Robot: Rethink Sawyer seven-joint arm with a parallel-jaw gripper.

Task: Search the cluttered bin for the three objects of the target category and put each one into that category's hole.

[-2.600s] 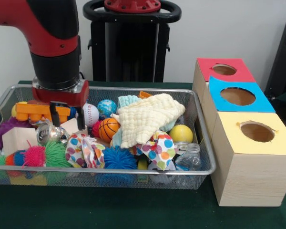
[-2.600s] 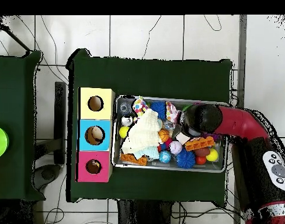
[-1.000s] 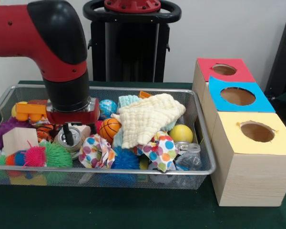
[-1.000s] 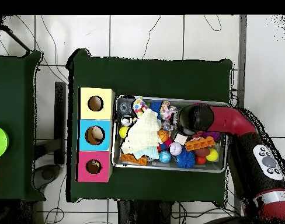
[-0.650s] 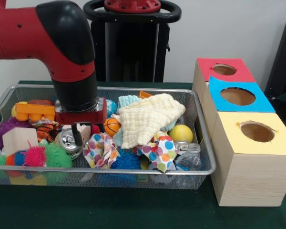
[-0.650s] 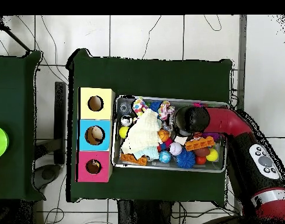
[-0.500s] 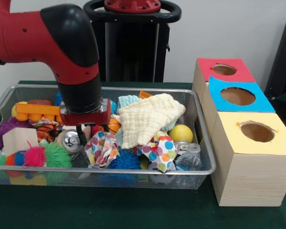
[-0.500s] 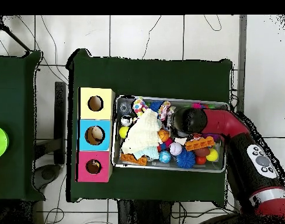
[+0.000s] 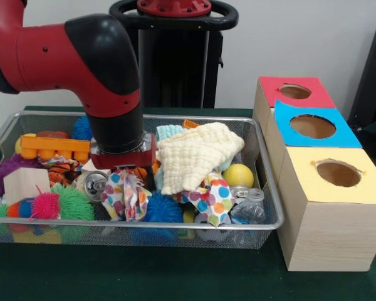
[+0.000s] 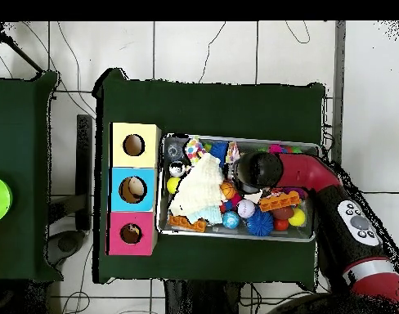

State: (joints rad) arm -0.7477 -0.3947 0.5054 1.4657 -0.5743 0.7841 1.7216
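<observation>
Front view: the claw (image 9: 124, 170) is sunk among the bin (image 9: 263, 169) clutter beside the cream cloth (image 9: 197, 153), apparently for searching, its opening and any hold hidden by the spotted cloth (image 9: 126, 194); no target object can be identified.

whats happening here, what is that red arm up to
The red arm reaches down into a wire bin crammed with toys, balls and cloths. Its gripper sits low over a polka-dot cloth, beside a silver can; whether it grips anything cannot be seen. To the side stand three boxes with round holes: red, blue and yellow.
</observation>
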